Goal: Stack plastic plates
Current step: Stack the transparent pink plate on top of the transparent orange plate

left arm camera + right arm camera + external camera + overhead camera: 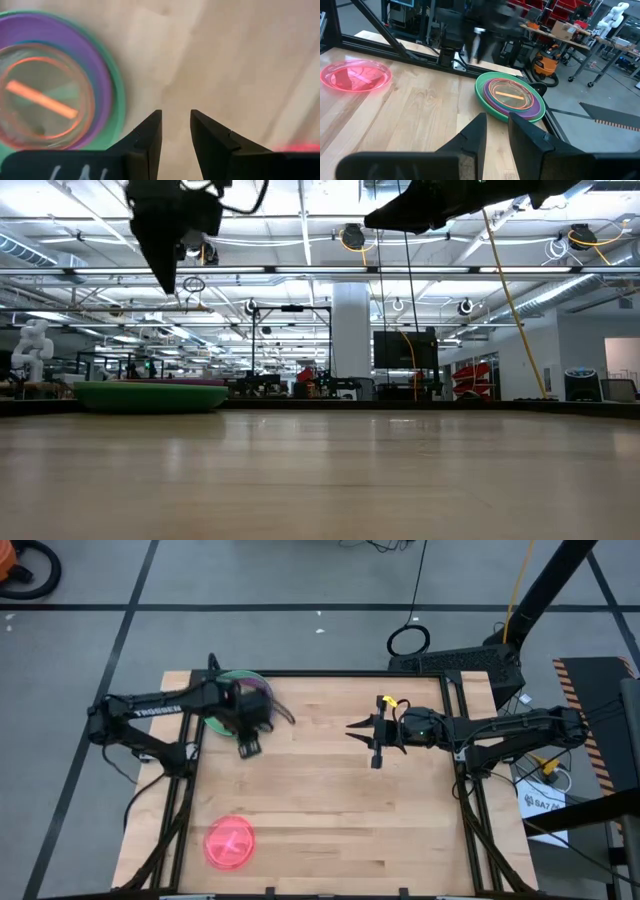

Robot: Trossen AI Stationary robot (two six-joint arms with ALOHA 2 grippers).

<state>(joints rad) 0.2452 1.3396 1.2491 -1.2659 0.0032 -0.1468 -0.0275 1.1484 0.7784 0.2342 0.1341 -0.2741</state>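
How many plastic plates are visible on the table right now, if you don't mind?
5: a green plate, purple plate, blue plate and orange plate stacked at one corner, a pink plate alone. Others may be hidden.

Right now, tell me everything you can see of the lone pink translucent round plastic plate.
The pink translucent round plastic plate is shallow with a raised rim, glossy and see-through, so the wood shows through it. It lies flat and right way up on the wooden table, at the near left corner, alone. Nothing touches it but the tabletop. It sits well apart from the stacked plates at the far left, and both grippers are away from it.
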